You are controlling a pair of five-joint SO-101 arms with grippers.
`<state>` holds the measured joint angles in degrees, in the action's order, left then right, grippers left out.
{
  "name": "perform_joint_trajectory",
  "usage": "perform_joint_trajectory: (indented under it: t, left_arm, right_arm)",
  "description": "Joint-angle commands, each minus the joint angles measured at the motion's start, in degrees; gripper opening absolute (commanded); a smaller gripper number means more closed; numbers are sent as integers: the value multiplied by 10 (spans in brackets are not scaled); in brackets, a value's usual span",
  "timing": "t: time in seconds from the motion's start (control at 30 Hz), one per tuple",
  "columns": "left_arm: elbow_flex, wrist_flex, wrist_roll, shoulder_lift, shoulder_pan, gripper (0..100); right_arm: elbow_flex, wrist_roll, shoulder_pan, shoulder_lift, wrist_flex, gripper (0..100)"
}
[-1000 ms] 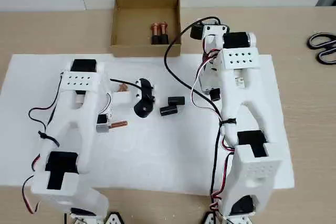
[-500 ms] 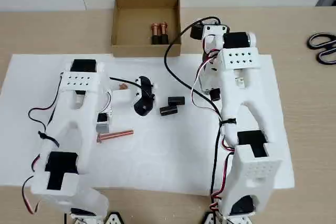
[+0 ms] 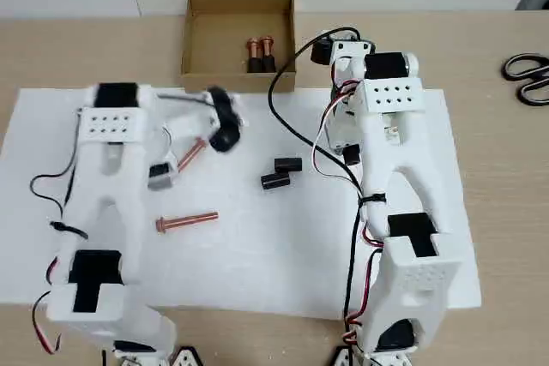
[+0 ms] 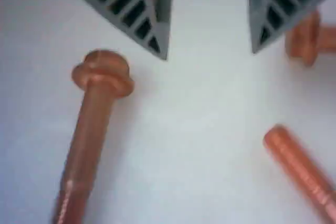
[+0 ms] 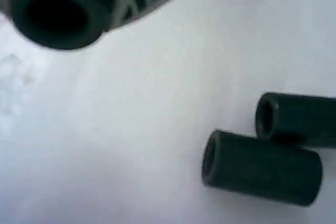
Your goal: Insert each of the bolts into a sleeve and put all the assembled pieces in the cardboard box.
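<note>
Left pincer [image 4: 209,50] swung boxward, spread; dropped bolt [image 3: 186,222] lies crosswise, head left; right pincer [image 3: 347,148] pinches sleeve [image 5: 52,17].

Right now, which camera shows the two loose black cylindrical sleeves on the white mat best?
The right wrist view: both black cylindrical sleeves lie close up, bores visible, one cut by the frame. The high view shows them whole but small. The left wrist view faces copper bolts.

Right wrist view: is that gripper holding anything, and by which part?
The right gripper holds a black sleeve by its side wall, one open end showing. The left gripper, fingers open, holds nothing.
</note>
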<state>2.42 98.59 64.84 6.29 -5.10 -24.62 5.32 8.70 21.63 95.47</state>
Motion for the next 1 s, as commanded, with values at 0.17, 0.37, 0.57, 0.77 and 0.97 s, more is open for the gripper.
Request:
perform_joint_trajectory:
  t: [0.17, 0.37, 0.57, 0.77, 0.97]
  left_arm:
    - [75, 18, -144, -95, -11, 97]
    - [74, 18, -223, -248, -4, 97]
    - [44, 18, -416, -376, -1, 98]
    - [-31, 18, -763, -382, -4, 100]
    - [-123, 2, -891, -373, 53, 98]
  right_arm:
    - [-5, 4, -3, -45, -3, 3]
    - [-5, 4, -4, -45, -3, 3]
    - [-5, 4, -10, -45, -3, 3]
    - [-5, 4, -44, -45, -3, 3]
    - [-5, 4, -44, -45, -3, 3]
